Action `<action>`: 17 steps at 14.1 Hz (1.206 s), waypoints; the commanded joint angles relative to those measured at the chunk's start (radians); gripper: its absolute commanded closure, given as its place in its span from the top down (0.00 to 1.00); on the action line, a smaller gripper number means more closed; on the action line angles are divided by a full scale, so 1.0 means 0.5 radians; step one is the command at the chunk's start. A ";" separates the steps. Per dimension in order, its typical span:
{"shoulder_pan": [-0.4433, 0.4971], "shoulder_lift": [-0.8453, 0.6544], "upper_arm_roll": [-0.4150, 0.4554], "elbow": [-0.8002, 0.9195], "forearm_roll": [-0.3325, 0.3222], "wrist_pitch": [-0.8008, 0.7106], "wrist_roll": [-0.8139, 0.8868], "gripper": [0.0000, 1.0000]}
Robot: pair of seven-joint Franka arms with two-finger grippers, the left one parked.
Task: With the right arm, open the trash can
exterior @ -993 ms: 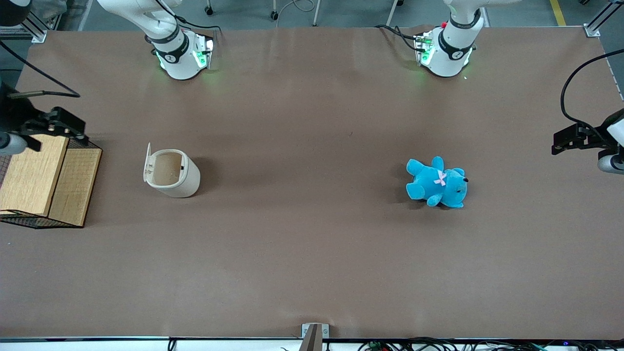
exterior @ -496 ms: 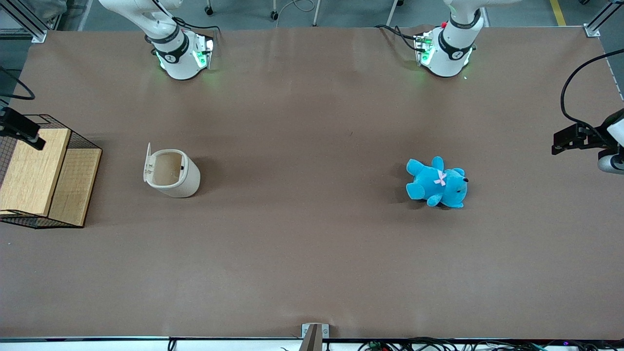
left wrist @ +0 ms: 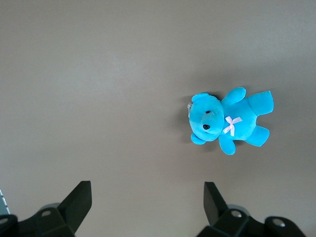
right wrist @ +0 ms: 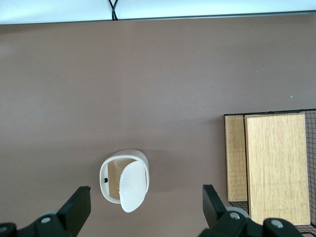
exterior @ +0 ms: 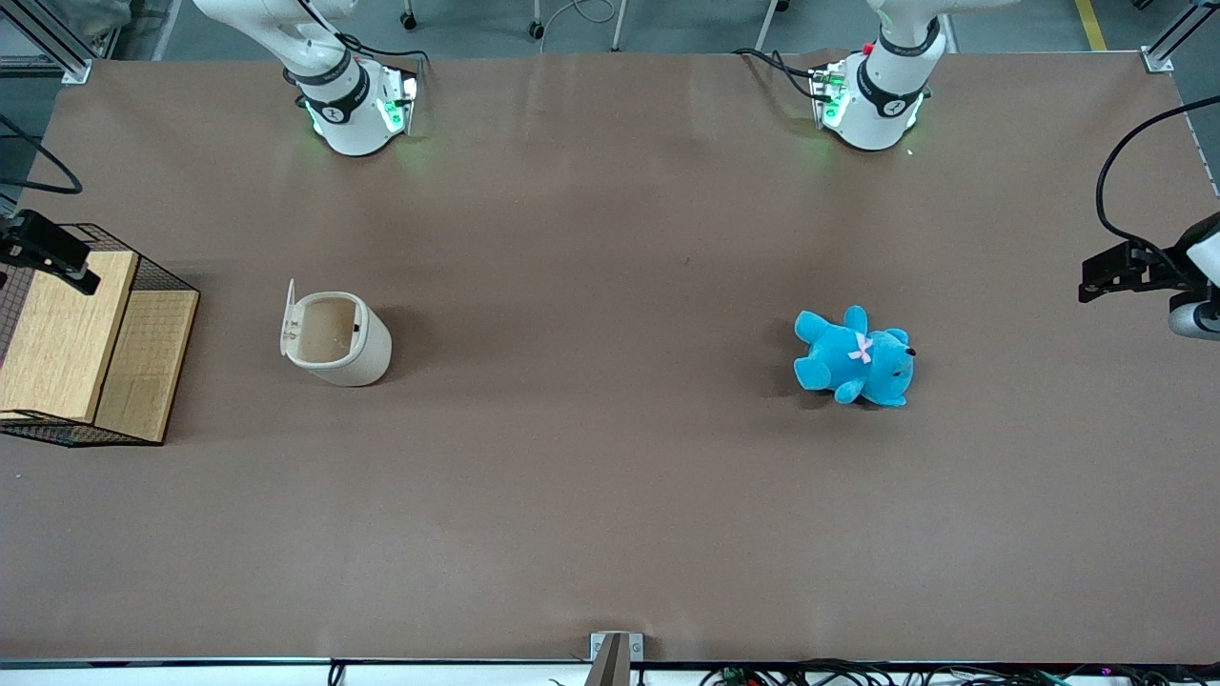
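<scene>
The small cream-white plastic trash can [exterior: 335, 338] stands on the brown surface [exterior: 610, 495] with its hinged flat lid [exterior: 287, 317] swung upright, so the opening looks done. The right arm's black two-finger gripper [right wrist: 143, 207] hangs high above it, fingers [right wrist: 79, 205] spread wide and empty. Beside the can, toward the working arm's end, sits the wire basket of wooden blocks [exterior: 81, 348], apart from it, with open room on every other side.
</scene>
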State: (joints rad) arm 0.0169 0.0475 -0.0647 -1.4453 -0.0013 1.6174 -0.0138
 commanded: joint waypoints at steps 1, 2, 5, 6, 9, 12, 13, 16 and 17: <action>-0.006 -0.101 0.010 -0.150 0.009 0.054 0.018 1.00; -0.003 -0.101 0.007 -0.150 0.009 0.057 0.018 1.00; 0.003 -0.092 0.010 -0.122 0.012 0.024 0.022 1.00; 0.003 -0.092 0.010 -0.119 0.012 0.008 0.018 1.00; 0.012 -0.092 0.013 -0.119 0.018 0.005 0.018 1.00; 0.018 -0.089 0.013 -0.119 0.015 0.005 0.018 1.00; 0.024 -0.089 0.013 -0.119 0.012 0.005 0.018 1.00; 0.025 -0.089 0.013 -0.091 0.012 0.005 0.018 1.00; 0.021 -0.089 0.010 -0.088 0.009 0.005 0.018 1.00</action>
State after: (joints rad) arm 0.0257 0.0280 -0.0589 -1.4757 -0.0013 1.6216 -0.0129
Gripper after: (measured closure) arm 0.000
